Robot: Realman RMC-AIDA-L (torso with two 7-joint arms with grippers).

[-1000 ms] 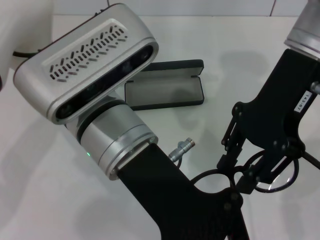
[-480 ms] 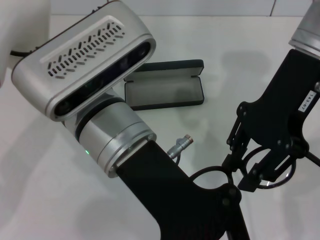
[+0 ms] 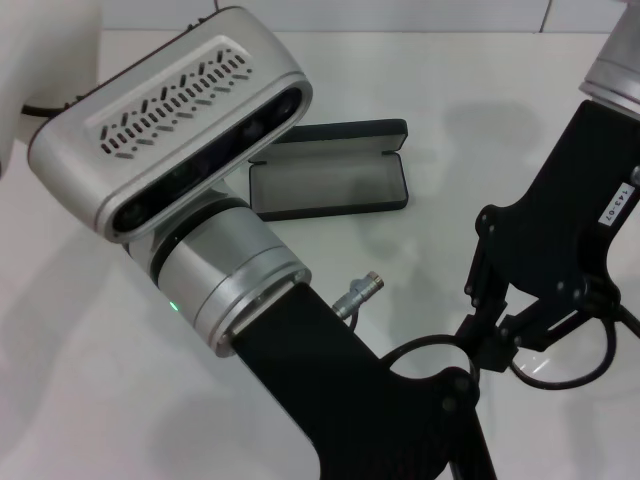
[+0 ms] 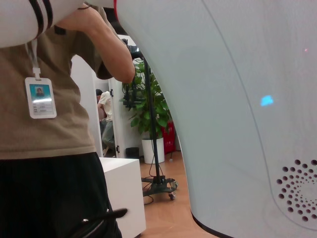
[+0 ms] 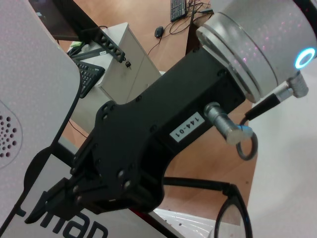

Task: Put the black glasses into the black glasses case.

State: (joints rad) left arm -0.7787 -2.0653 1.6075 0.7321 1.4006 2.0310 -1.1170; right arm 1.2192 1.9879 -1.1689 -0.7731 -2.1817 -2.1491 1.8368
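Since half a second ago the right gripper (image 3: pixel 500 345), black and skeletal, has shifted slightly toward the near right of the head view, and a lens ring of the thin black-framed glasses (image 3: pixel 560 370) now shows larger beside it, well above the white tabletop (image 3: pixel 430 170). Its fingers sit against the frame near the bridge; whether they are clamped on it cannot be told. Closest to the camera, the left arm's black link and silver wrist housing with its slotted camera block (image 3: pixel 180 120) fill the left and centre of the head view, hiding much of the table and part of the glasses; the left gripper (image 5: pixel 64 191) shows in the right wrist view, jaw state unclear, with a temple arm and one lens rim beside it. Farther back, well apart from the glasses, the black rectangular hard-shell glasses case (image 3: pixel 330 185) lies open, grey lining up, lid tilted back.
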